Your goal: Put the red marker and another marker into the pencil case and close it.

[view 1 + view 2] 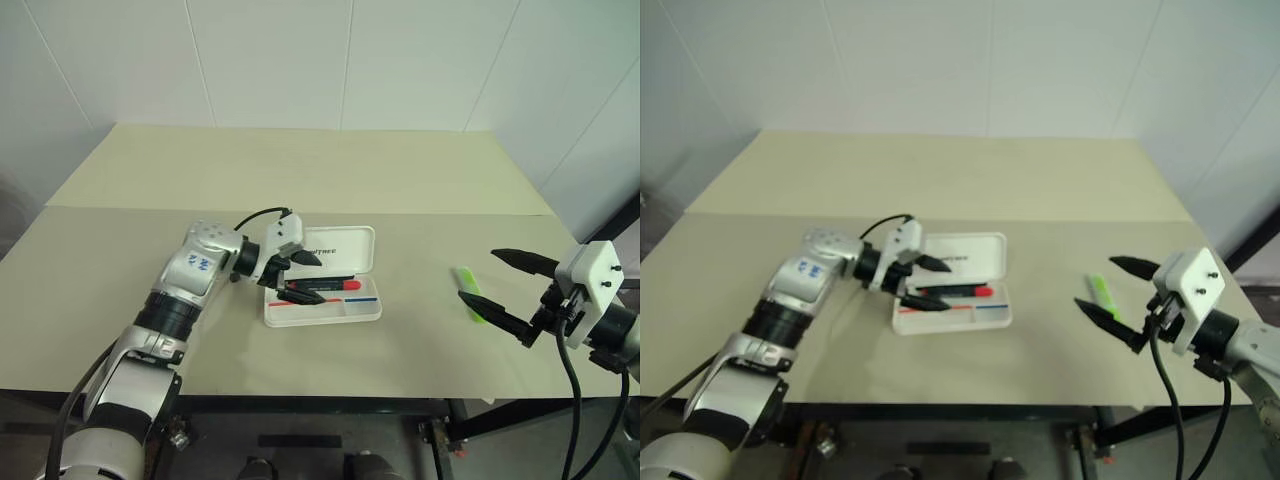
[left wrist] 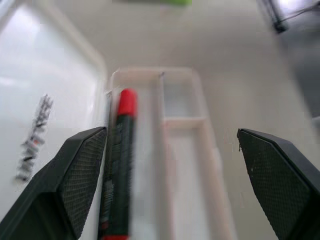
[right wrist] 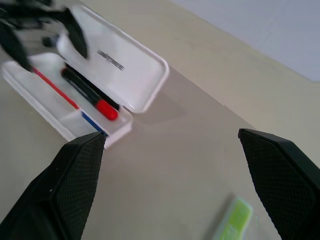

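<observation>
- Left gripper (image 1: 305, 277) hovered over the open pencil case (image 1: 322, 313), fingers spread wide and pinching nothing.
- Red marker (image 1: 325, 286) lay inside the case's tray, along the hinge side; the left wrist view showed it just beside one finger (image 2: 75, 175), a detail the head views obscured.
- Lid (image 3: 125, 67) lay flat on the table (image 1: 300, 170).
- Lime-green marker (image 1: 469, 292) rested on the table, well apart from the case.
- Right gripper (image 1: 510, 290) hung near it, fingers equally spread and empty.
</observation>
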